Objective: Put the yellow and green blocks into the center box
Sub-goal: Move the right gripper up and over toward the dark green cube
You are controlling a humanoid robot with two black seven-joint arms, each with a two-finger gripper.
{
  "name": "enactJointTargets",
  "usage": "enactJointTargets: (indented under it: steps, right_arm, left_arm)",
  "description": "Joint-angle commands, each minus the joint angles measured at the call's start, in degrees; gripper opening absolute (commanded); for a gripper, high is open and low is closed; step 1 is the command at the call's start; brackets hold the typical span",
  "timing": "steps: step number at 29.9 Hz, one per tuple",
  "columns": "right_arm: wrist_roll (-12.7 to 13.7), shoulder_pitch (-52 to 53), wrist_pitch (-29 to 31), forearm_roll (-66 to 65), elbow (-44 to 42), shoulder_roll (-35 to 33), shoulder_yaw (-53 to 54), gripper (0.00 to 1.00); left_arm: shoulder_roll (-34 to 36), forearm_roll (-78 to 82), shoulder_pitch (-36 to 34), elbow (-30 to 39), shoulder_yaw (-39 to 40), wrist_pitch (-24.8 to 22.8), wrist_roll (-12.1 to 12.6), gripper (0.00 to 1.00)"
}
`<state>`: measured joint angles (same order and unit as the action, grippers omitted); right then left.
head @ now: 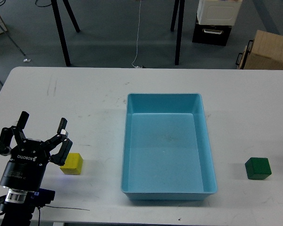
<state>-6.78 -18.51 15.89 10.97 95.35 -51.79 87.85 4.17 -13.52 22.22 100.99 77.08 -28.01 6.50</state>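
Observation:
A yellow block (pixel 71 163) lies on the white table left of the blue box (pixel 167 147), which stands open and empty at the centre. A green block (pixel 258 168) lies on the table right of the box. My left gripper (pixel 41 130) is open, its fingers spread, just left of and slightly above the yellow block, not holding it. My right gripper is out of view past the right edge.
The white table's (pixel 85 103) front edge runs close below the blocks. Beyond the far edge are black stand legs (pixel 61 33), a wooden cabinet (pixel 266 52) and a white and black container (pixel 217 19) on the floor.

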Motion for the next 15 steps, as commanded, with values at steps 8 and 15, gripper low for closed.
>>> enactJointTargets:
  steps: [8,15]
  right_arm:
    - [8.17,44.64,-0.95,-22.36,-7.54,-12.55,-38.14,1.00]
    - [18.37,81.48,2.46,-37.41,-9.30,-10.45,-76.29,1.00]
  left_arm:
    - [0.13,0.16,-1.31,-0.44,-0.52,0.32,-0.26,1.00]
    - [-0.22,0.16,-1.31,-0.44,-1.58,0.32,-0.35,1.00]
